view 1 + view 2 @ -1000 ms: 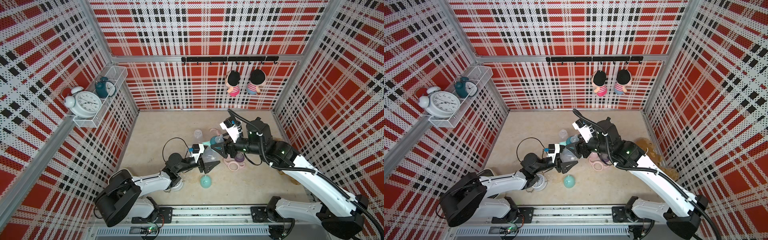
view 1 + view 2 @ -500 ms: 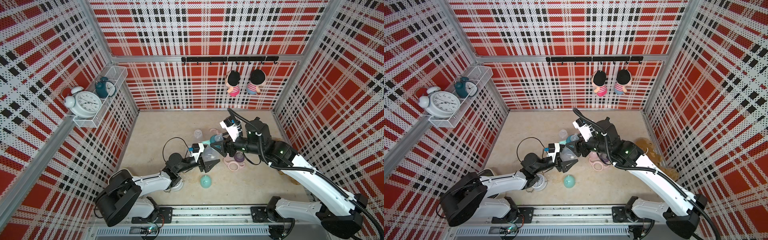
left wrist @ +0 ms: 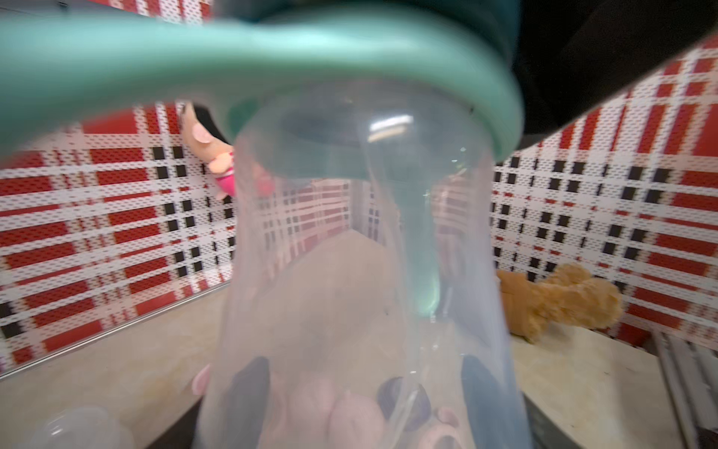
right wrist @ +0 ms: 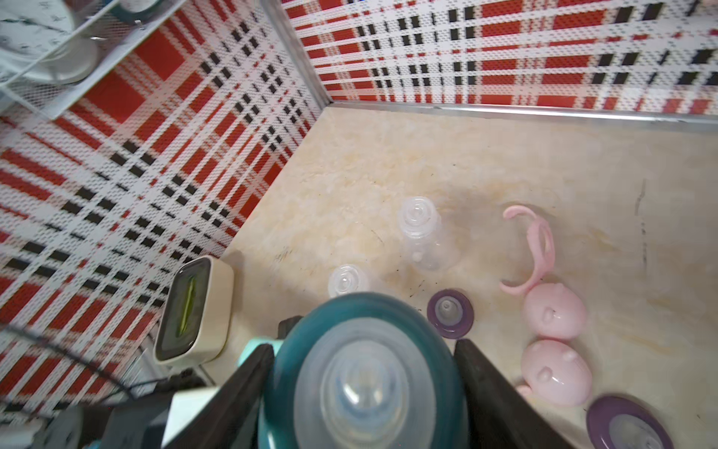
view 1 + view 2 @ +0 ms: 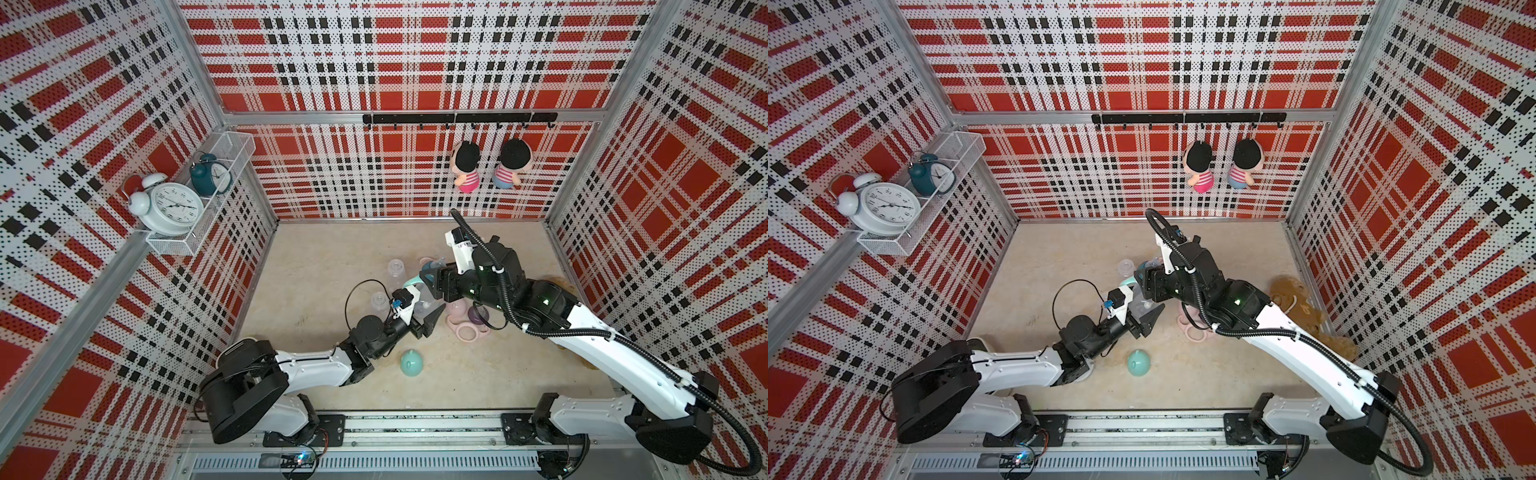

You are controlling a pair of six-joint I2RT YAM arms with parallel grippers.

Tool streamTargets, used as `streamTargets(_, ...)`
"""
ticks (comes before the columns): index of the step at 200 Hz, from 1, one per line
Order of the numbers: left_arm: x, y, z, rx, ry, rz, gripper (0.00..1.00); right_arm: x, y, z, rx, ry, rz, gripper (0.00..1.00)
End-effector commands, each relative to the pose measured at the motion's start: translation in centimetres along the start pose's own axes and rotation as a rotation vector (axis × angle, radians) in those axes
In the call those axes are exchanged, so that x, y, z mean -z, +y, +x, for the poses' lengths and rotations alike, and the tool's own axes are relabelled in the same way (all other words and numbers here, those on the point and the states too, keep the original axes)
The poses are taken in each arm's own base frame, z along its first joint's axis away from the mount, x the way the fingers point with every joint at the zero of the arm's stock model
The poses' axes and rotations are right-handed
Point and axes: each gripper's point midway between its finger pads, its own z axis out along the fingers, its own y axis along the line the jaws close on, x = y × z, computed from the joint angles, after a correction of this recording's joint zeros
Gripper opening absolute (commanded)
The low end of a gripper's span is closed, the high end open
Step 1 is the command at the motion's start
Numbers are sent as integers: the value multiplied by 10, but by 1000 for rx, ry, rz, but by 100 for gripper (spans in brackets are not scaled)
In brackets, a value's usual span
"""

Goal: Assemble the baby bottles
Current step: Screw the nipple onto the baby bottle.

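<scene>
Left gripper (image 3: 361, 388) is clamped low on the clear bottle (image 3: 361, 252). Both dark fingers (image 3: 248, 388) show through the plastic in the left wrist view. The teal handled ring (image 3: 233, 58) sits round the bottle's neck, blurred and very close to the lens.

Right gripper (image 4: 367, 385) is closed on the teal nipple collar (image 4: 295, 350), with black fingers (image 4: 485, 388) pressed on either side and the clear nipple facing the right wrist camera.

Both top views put the two grippers nose to nose over the middle of the table (image 5: 316, 266). The collar is right at the bottle's mouth; whether it is screwed on, cannot tell.

The right wrist view gives the loose parts best:
- spare clear bottles (image 4: 423, 237) (image 4: 345, 280) on the table
- pink handled ring (image 4: 532, 248)
- pink dome caps (image 4: 553, 311) (image 4: 555, 377), just beside each other
- purple nipple collars (image 4: 450, 313) (image 4: 629, 423)

In the top views the right arm covers much of the pink and purple pile.

The teal dome cap (image 5: 411, 362) shows in the top views only, alone on the table beside the left arm.

The brown plush toy (image 5: 1296, 299) lies by the right wall. It is plain in a top view and in the left wrist view (image 3: 563, 303), but outside the right wrist view.
</scene>
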Motion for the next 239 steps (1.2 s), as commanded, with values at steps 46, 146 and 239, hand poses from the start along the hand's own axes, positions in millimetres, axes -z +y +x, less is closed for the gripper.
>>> streamTargets(46, -19, -6, -10, -121, -2, -155, 0, -8, -3, -5, -180, -73, 41, 69)
streamTargets(146, 16, -45, -25, 88, -48, 530, 0, 54, 23, -12, 262, -111, -274, 86)
streamTargets(239, 24, -47, -23, 142, -22, 594, 0, 53, 25, 1, 307, -33, -393, 83)
